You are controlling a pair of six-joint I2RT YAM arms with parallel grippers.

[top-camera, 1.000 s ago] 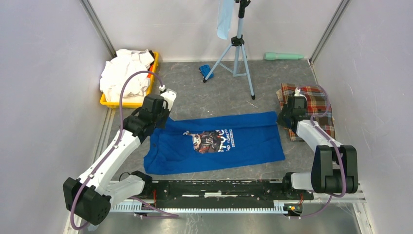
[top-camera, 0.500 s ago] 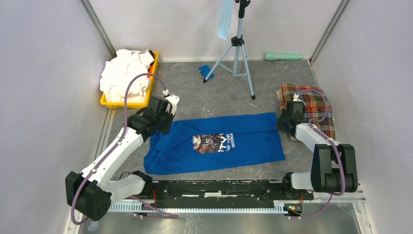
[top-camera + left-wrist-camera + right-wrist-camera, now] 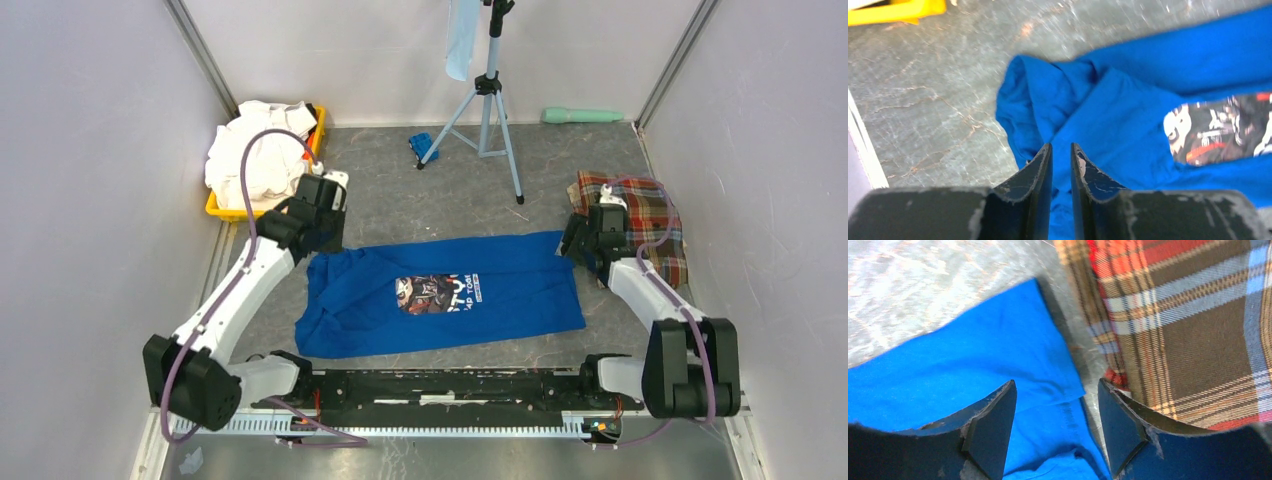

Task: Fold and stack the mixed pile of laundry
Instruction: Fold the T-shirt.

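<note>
The royal-blue T-shirt (image 3: 440, 295) lies flat at the middle of the table with its chest graphic (image 3: 437, 292) facing up. My left gripper (image 3: 325, 240) hovers over the shirt's rumpled top-left corner (image 3: 1048, 95); its jaws (image 3: 1061, 147) stand a narrow gap apart with no cloth between them. My right gripper (image 3: 578, 245) is open wide above the shirt's top-right corner (image 3: 1048, 360), gripping nothing (image 3: 1055, 385). The red-green plaid cloth (image 3: 640, 215) lies folded just to the right of that corner (image 3: 1188, 315). White shirts (image 3: 255, 150) are heaped at the back left.
A yellow bin (image 3: 262, 213) holds the white shirts; its edge shows in the left wrist view (image 3: 893, 9). A tripod (image 3: 488, 110) with a pale-blue cloth (image 3: 460, 40) stands at the back, with a small blue object (image 3: 422, 145) and a green cylinder (image 3: 582, 115) nearby.
Both grippers have let go of the shirt's top corners: the right opened wide, the left a little. The left gripper turned in place and the right lifted slightly.
</note>
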